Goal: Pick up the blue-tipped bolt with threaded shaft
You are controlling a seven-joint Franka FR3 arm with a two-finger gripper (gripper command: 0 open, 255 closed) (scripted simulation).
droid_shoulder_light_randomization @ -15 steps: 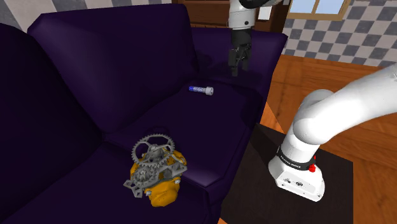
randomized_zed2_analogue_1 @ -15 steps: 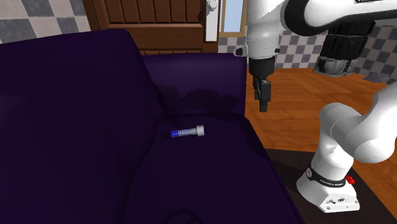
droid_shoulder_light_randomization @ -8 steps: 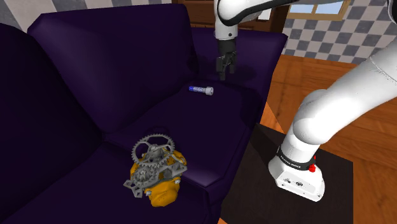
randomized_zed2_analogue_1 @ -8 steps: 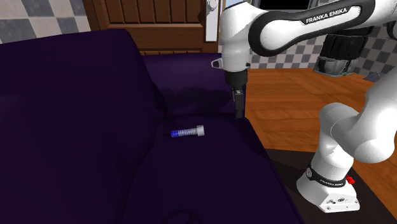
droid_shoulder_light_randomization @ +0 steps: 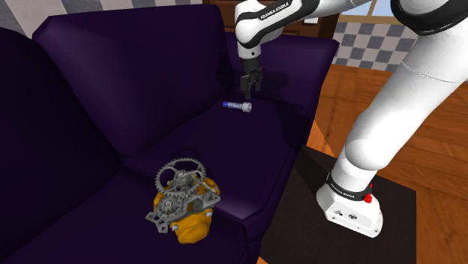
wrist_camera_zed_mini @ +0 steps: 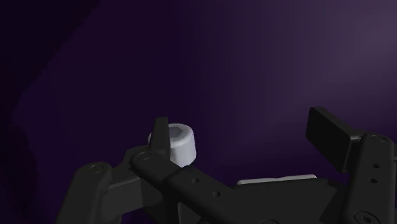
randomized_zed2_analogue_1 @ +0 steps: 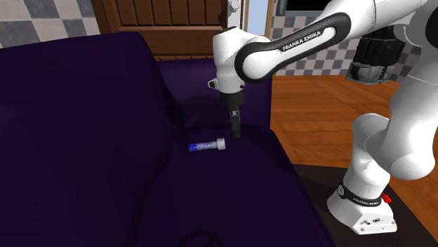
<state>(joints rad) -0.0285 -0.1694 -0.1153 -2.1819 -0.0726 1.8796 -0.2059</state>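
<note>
You have a big dark purple sofa (droid_shoulder_light_randomization: 112, 90) in front of you. Your white arm (droid_shoulder_light_randomization: 405, 82) bends over it from the stand (droid_shoulder_light_randomization: 352, 214) beside it. A pile of grey gears on an orange lump (droid_shoulder_light_randomization: 180, 199) sits on the near seat, well apart from the gripper. Your black gripper (droid_shoulder_light_randomization: 248, 87) points down over the far seat. Its two fingers stand wide apart and hold nothing. The little bolt (droid_shoulder_light_randomization: 237, 106), blue at one end, lies flat on that seat, just beside the gripper. In the wrist view its grey head peeks out from behind one finger (wrist_camera_zed_mini: 159, 137).

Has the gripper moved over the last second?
Yes. In the shoulder view the gripper shifted left, closing on the bolt, which stayed put on the sofa.
</note>
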